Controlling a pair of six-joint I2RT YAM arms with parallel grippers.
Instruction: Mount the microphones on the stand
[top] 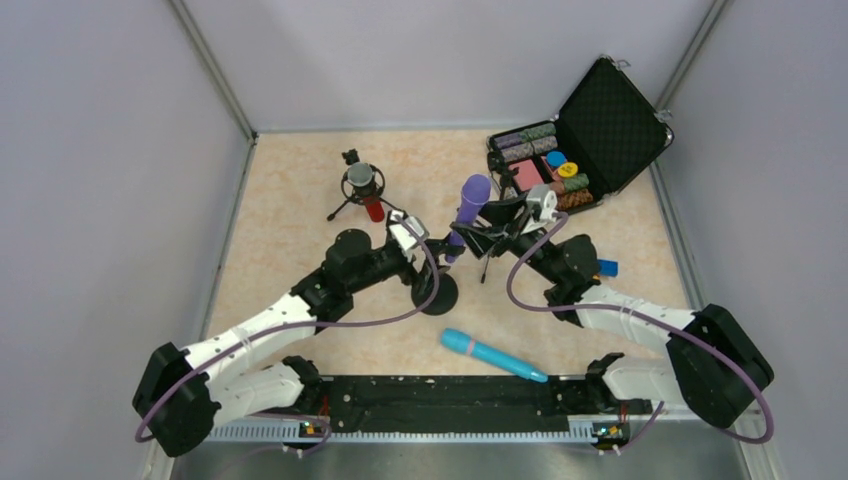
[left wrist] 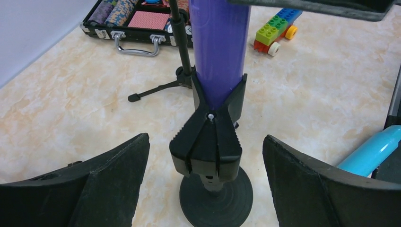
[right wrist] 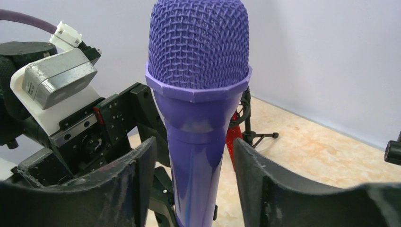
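Observation:
The purple microphone [top: 472,205] stands upright in the black clip [left wrist: 208,146] of a round-based stand [top: 436,293]. My left gripper [top: 420,240] is open, its fingers on either side of the clip [left wrist: 204,139] and not touching it. My right gripper [top: 480,236] is open around the purple microphone's body [right wrist: 198,94], with a small gap on each side [right wrist: 194,142]. The glittery red microphone [top: 368,190] sits in a small tripod stand at the back left. The light blue microphone [top: 495,355] lies flat on the table near the front.
An open black case [top: 600,120] of poker chips stands at the back right. A second black tripod stand [left wrist: 175,71] stands just behind the purple microphone. A multicoloured block train [left wrist: 276,30] lies to the right beyond it. A black rail [top: 450,400] runs along the near edge.

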